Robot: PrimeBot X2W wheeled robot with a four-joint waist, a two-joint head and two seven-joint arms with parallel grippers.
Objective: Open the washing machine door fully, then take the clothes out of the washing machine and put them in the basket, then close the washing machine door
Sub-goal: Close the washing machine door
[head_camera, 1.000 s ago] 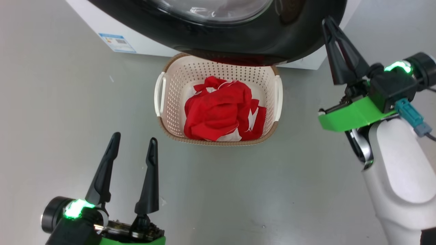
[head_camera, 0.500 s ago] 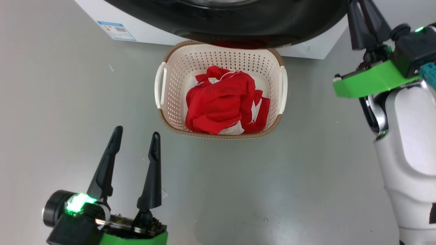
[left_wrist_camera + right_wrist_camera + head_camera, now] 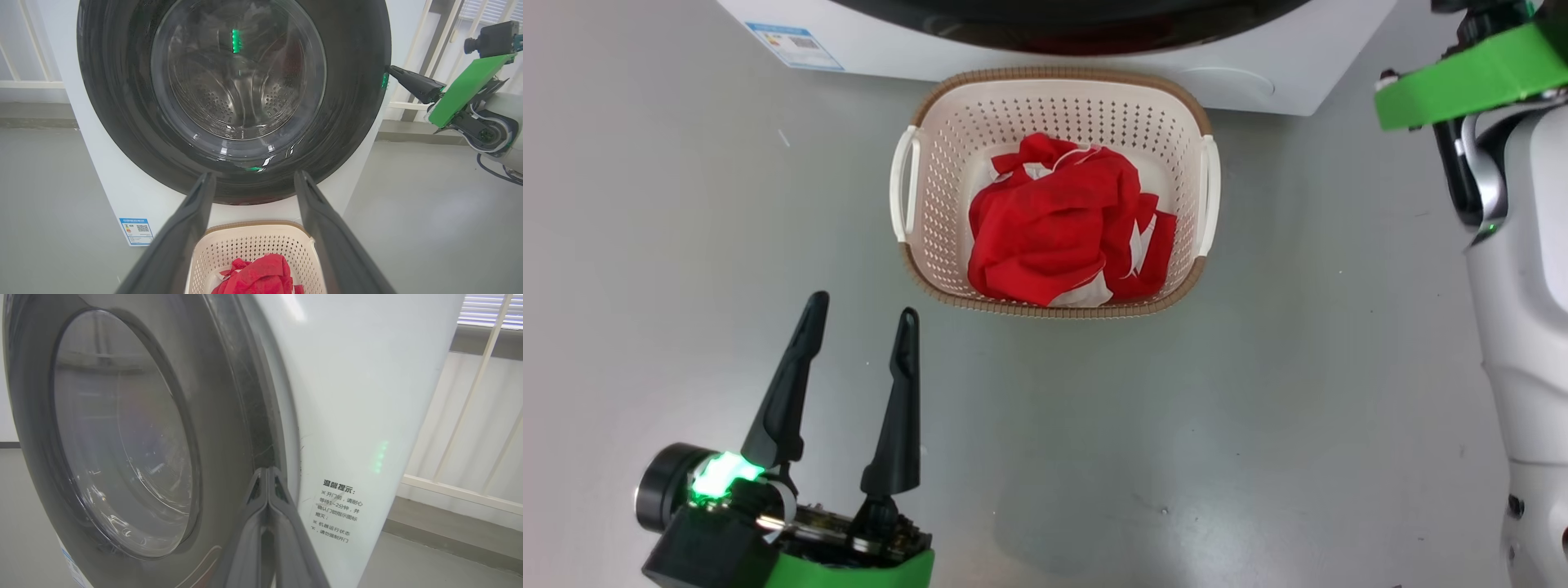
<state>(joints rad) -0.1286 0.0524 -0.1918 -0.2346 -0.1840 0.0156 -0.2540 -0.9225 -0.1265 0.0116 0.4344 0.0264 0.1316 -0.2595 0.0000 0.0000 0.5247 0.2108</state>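
Now, washing machine door (image 3: 239,77): large, round, glossy black rim, clear glass bowl; lying against the machine's front.
Washing machine (image 3: 102,175): big white box, far side of the grey floor (image 3: 1258,408).
Basket (image 3: 939,188): small, cream, perforated plastic, brown rim; on the floor just before the machine.
Clothes (image 3: 1054,233): bright red with white patches, heaped inside the basket.
Right gripper (image 3: 267,470): fingers pressed together, empty, tips touching the door's right rim.
Left gripper (image 3: 863,306): spread wide, empty, near and left of the basket.

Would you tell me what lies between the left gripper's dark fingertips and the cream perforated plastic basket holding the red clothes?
Nothing but bare grey floor separates the left gripper from the cream perforated plastic basket, as the head view shows.
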